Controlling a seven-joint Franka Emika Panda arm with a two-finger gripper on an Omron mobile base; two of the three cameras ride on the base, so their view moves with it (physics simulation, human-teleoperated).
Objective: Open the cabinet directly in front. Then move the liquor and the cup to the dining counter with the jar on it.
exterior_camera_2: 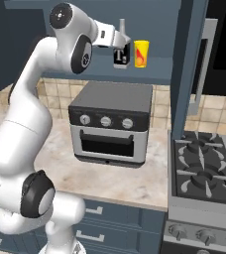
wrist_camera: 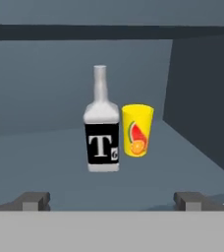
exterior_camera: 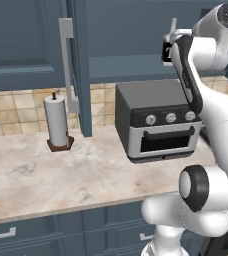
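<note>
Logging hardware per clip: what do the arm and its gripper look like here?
The arm is built of glossy white rounded segments with dark, near-black joint caps, one at the top and one low near the base. No cables show on it. The gripper has a pale hand section and two small dark grey blocky fingertips set wide apart.
</note>
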